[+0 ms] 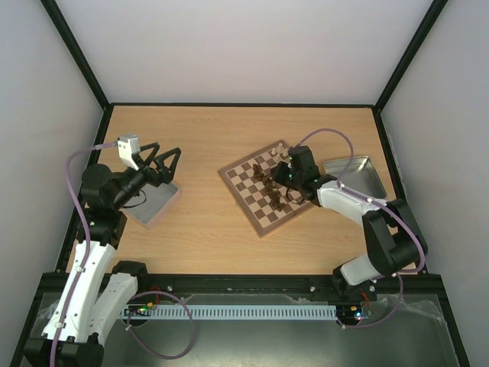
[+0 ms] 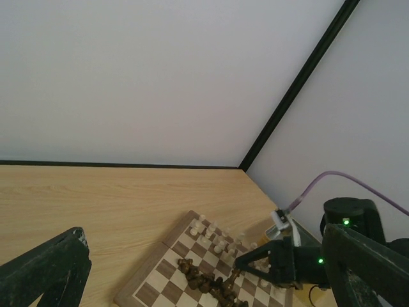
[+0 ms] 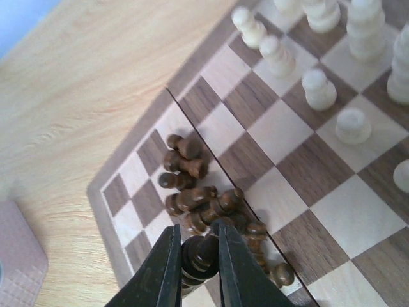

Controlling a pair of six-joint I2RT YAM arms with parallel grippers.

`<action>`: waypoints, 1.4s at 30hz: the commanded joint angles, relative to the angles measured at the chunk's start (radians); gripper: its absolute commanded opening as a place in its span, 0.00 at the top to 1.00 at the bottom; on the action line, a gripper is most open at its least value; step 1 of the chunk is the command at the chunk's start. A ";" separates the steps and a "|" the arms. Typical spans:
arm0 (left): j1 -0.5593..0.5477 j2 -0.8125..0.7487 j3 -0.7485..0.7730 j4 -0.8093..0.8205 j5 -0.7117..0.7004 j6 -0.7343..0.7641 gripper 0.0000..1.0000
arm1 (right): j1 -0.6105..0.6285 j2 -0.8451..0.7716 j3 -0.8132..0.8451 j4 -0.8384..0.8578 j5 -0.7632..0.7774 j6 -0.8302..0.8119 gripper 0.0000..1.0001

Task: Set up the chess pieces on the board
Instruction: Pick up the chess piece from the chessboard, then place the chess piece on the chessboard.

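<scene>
The board [image 1: 246,197] lies right of the table's centre; it also shows in the left wrist view [image 2: 153,286] and the right wrist view [image 3: 131,220]. Several cream-white pieces [image 3: 318,89] stand along its far side. Several dark brown pieces [image 3: 192,182] lie heaped in its middle. My right gripper [image 3: 195,251] is shut on a dark brown piece [image 3: 203,254], held just above the heap; from the top it is over the board [image 1: 289,183]. My left gripper [image 1: 170,163] is open and empty above the left tin, far from the board.
A grey tin [image 1: 153,203] sits under my left gripper at the table's left. A second metal tin [image 1: 357,177] lies right of the board, behind my right arm. Black frame posts and white walls enclose the table.
</scene>
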 commanded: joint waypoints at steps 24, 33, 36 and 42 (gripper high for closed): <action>-0.324 0.324 -0.211 0.326 0.002 -0.346 0.03 | 0.162 -0.199 -0.070 0.163 -0.008 -0.234 0.92; -0.470 0.625 -0.180 0.533 0.045 -0.353 0.28 | 0.164 -0.241 -0.118 0.260 -0.236 -0.136 0.92; -0.501 0.673 -0.154 0.551 0.066 -0.317 0.35 | 0.165 -0.263 -0.129 0.254 -0.265 -0.130 0.92; -0.538 0.722 -0.120 0.594 0.075 -0.258 0.45 | 0.164 -0.280 -0.136 0.233 -0.327 -0.131 0.92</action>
